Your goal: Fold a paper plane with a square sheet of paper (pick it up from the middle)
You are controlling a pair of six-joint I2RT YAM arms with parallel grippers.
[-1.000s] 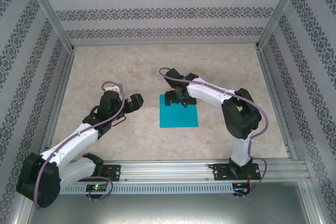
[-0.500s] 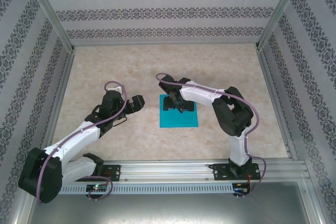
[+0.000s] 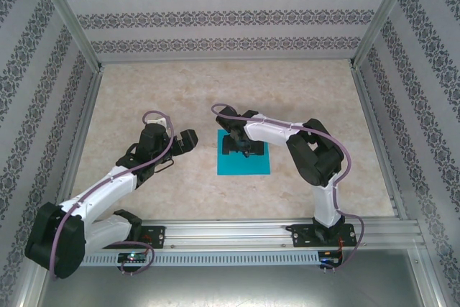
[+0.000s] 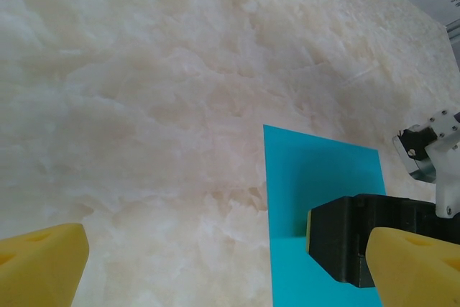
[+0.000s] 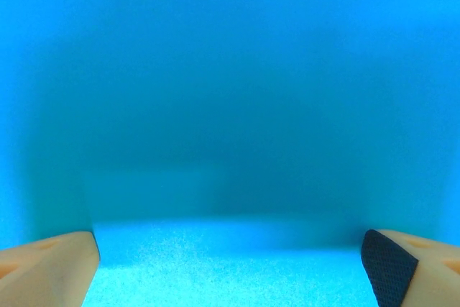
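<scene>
The square sheet of paper (image 3: 248, 163) lies flat and unfolded on the marble table, teal-blue, near the middle. My right gripper (image 3: 236, 146) hangs low over the sheet's far half, pointing down. In the right wrist view the sheet (image 5: 230, 106) is very close and the right gripper (image 5: 230, 271) is open, its fingertips (image 5: 50, 271) spread wide with nothing between them. My left gripper (image 3: 188, 139) sits just left of the sheet, open and empty. In the left wrist view, the left gripper (image 4: 230, 271) faces the sheet's left edge (image 4: 316, 185), with the right gripper's black finger (image 4: 345, 246) above the paper.
The marble tabletop (image 3: 215, 91) is walled by patterned panels and aluminium posts. A metal rail (image 3: 251, 231) carrying both arm bases runs along the near edge. The right arm's purple cable (image 3: 345, 156) loops beside its elbow.
My right gripper has moved from the sheet's far edge inward and down over the paper. The left gripper has barely shifted. The sheet has stayed in place.
</scene>
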